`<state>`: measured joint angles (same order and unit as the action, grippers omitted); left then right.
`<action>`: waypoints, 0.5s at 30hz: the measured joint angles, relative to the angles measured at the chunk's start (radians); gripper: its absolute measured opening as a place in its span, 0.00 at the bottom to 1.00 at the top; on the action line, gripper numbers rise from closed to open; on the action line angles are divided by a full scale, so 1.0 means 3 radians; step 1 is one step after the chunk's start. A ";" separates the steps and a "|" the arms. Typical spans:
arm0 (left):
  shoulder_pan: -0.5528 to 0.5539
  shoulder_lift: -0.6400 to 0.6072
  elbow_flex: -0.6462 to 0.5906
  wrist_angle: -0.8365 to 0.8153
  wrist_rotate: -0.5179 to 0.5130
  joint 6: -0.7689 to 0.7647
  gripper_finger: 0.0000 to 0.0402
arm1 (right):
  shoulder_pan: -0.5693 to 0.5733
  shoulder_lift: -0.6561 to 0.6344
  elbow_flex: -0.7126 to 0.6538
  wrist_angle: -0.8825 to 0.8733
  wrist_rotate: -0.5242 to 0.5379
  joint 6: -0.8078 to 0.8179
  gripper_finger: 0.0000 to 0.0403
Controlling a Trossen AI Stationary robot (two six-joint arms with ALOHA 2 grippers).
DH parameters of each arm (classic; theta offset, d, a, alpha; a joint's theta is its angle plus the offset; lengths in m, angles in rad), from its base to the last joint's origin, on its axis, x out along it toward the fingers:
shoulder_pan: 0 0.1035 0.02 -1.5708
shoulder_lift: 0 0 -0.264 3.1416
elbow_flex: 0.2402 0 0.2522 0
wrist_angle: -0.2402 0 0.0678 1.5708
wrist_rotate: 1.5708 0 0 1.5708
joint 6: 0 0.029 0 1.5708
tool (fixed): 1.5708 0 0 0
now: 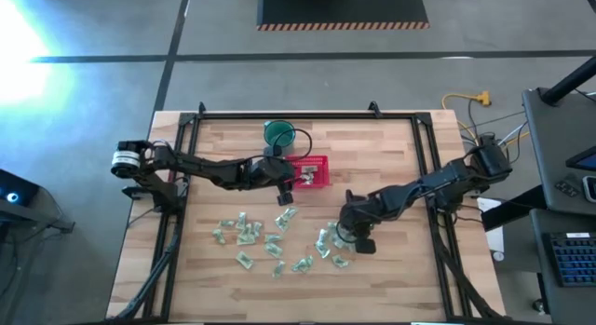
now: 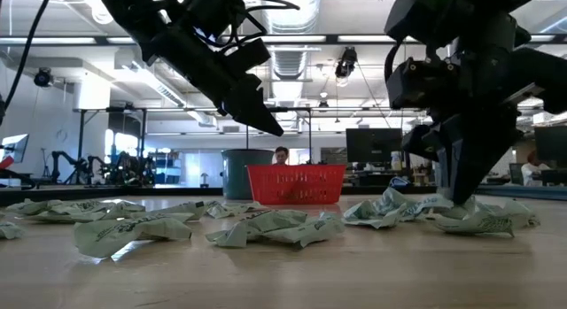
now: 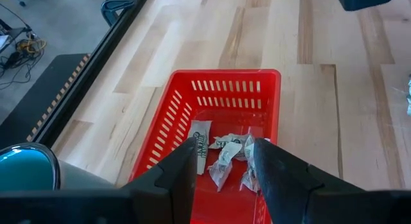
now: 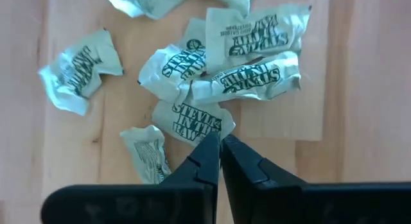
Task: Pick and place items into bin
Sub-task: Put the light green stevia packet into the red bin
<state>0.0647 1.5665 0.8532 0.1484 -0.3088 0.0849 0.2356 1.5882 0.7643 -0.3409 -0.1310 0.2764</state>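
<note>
Risk lies right of centre: right gripper fingers are together on a packet's edge – that thin pinch could slip. Left gripper, fingers apart, hovers over the bin – packets scattered on bench.

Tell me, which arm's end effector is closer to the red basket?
The left. The left end effector hangs right above the red basket, while the right end effector is down among the wrapped packets farther along the table.

Red slotted basket at twelve o'clock, dark green cup beside it; pale green-and-white printed wrappers scattered across light striped wooden surface.
</note>
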 joint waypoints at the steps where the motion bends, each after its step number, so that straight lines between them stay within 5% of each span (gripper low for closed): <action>1: 0.0000 0.0000 0.0000 -0.0001 0.0000 0.0000 0.34 | -0.0001 -0.0035 0.0000 -0.0007 0.0001 -0.0005 0.02; 8: -0.0010 0.0000 0.0000 -0.0001 0.0000 -0.0001 0.34 | -0.0010 -0.0409 0.0000 -0.0119 0.0449 -0.0168 0.02; 15: -0.0070 0.0000 0.0000 -0.0114 0.0001 -0.0001 0.34 | -0.0056 -0.0867 0.0000 -0.0060 0.1631 -0.0408 0.02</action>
<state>0.0436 1.5665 0.8532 0.1141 -0.3084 0.0846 0.2188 1.3282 0.7643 -0.3589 0.3582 0.1540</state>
